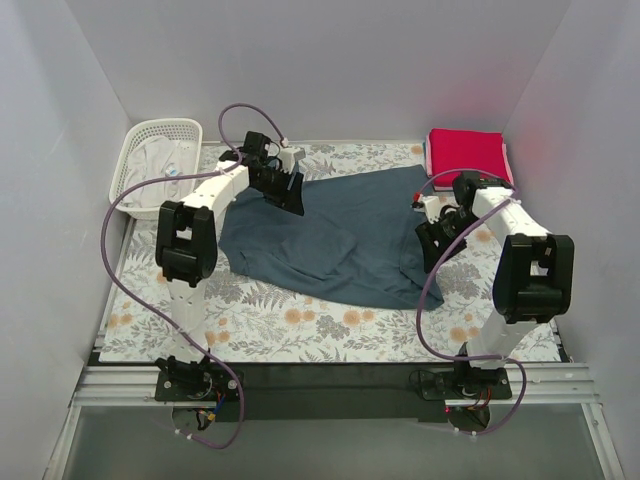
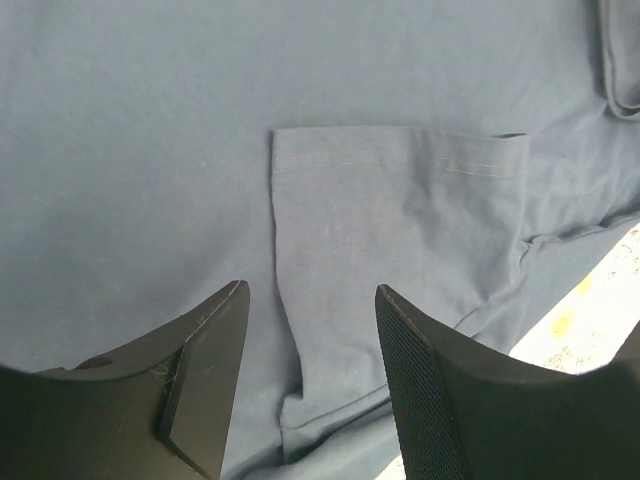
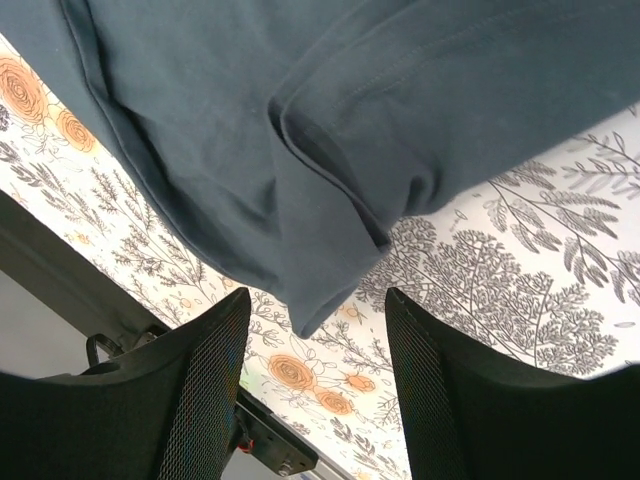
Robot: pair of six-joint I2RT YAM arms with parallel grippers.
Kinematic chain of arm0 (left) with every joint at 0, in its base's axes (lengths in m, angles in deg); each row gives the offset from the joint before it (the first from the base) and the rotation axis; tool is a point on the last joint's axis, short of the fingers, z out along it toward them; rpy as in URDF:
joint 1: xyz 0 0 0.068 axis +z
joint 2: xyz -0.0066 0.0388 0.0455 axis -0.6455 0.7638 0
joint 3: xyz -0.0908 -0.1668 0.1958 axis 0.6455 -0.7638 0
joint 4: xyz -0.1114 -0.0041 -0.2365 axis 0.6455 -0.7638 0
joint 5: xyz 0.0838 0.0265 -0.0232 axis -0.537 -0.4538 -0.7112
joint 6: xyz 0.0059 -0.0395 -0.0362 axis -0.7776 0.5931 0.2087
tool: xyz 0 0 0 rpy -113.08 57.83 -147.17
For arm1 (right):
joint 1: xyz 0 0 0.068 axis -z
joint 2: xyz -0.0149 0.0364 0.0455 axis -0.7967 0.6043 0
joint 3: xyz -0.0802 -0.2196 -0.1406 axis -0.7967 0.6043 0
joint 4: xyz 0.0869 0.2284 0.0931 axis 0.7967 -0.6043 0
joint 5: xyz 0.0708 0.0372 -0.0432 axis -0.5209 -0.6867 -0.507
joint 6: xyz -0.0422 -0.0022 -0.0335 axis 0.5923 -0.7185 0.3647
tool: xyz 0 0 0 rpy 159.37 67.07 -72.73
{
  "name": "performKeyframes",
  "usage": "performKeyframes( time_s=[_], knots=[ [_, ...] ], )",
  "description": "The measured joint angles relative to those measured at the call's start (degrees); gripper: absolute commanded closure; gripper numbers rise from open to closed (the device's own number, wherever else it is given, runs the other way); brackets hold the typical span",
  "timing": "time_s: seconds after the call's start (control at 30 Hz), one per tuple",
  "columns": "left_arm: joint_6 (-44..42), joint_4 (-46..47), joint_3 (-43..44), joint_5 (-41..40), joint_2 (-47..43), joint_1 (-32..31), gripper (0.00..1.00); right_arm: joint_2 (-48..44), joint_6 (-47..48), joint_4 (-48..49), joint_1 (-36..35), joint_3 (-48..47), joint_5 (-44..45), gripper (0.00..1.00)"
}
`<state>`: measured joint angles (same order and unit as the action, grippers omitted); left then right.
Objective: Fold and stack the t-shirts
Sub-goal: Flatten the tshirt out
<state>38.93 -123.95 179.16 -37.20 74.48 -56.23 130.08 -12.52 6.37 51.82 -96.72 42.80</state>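
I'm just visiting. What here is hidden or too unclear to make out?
- Top view: the basket holds something white, too small to identify.
- Top view: the right arm covers the blue shirt's right edge.
- Top view: anything beneath the red shirt is hidden by it.
- Both wrist views: frame edges cut off most of the blue shirt.

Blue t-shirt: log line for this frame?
dark slate blue cloth t-shirt: spread, rumpled | left gripper: open over sleeve | right gripper: open over edge | crimson t-shirt: folded
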Motion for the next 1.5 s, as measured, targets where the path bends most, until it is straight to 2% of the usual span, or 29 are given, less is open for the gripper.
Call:
performKeyframes(
  time_s=[0.27, 0.57, 0.87, 1.33, 1.5],
  knots=[
    [2.2, 0.0, 0.3, -2.5, 3.7, -2.6, 0.52, 1.3, -0.1, 1.2, -1.7, 1.0, 1.5, 0.44],
    [3.4, 1.0, 4.3, -4.6, 8.6, -4.7, 0.53, 1.6, -0.1, 1.3, -1.7, 4.8, 2.4, 0.46],
    [3.8, 1.1, 13.2, -6.5, 14.6, -4.9, 0.53, 1.7, 0.0, 1.4, -1.7, 4.9, 2.5, 0.49],
    [3.8, 0.7, 15.4, -6.6, 16.8, -7.1, 0.63, 1.7, 0.0, 1.4, -1.6, 4.9, 3.0, 0.52],
    [3.8, 0.3, 15.4, -6.6, 16.8, -7.7, 0.73, 1.7, 0.0, 1.4, -1.6, 4.9, 3.0, 0.53]
  ],
)
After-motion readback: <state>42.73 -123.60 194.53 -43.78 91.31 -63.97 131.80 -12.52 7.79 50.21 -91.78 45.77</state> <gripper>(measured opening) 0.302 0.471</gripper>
